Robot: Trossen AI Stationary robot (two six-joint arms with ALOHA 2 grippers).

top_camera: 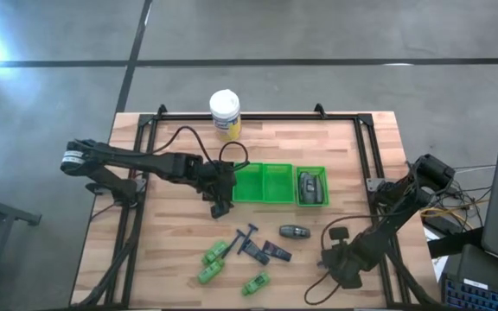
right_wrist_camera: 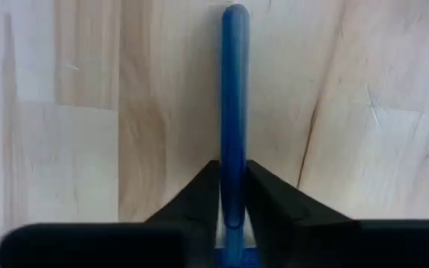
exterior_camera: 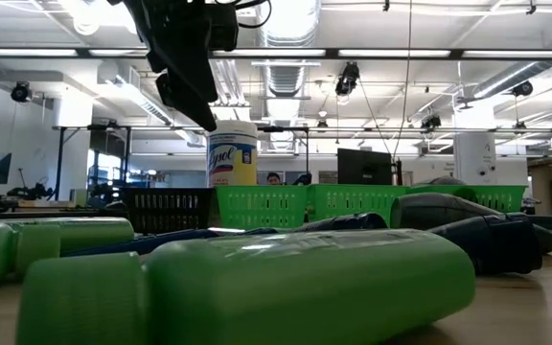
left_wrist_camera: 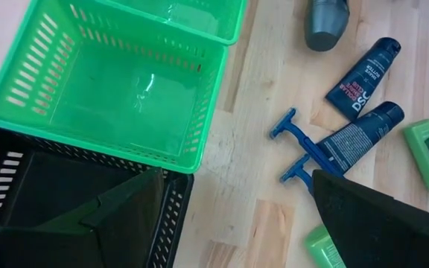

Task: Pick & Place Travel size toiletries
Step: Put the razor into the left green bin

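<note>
Several travel size toiletries lie on the wooden table near its front: green bottles [top_camera: 214,253], blue razors [top_camera: 247,240], dark tubes [top_camera: 277,252] and a grey tube [top_camera: 295,231]. My right gripper [top_camera: 342,259] is down at the front right, shut on another blue razor [right_wrist_camera: 234,89]. That razor is hidden under the gripper in the high view. My left gripper [top_camera: 220,200] hangs open over the left end of the bin row. In its wrist view its fingers [left_wrist_camera: 125,216] stand wide apart above a black bin [left_wrist_camera: 43,186]. My right gripper pinches the razor's thin blue handle [right_wrist_camera: 234,160] between its two fingers [right_wrist_camera: 207,190]. The fingers come from above, pointing down, and lie across the handle. The long free end of the handle [right_wrist_camera: 235,22] runs out ahead of them, flat along the wood.
Green bins [top_camera: 266,183] stand in a row mid-table; the right one [top_camera: 311,173] holds grey items. A yellow jar with a white lid [top_camera: 225,112] stands at the far edge. A black frame [top_camera: 361,147] runs round the table. Bare wood lies at the front right.
</note>
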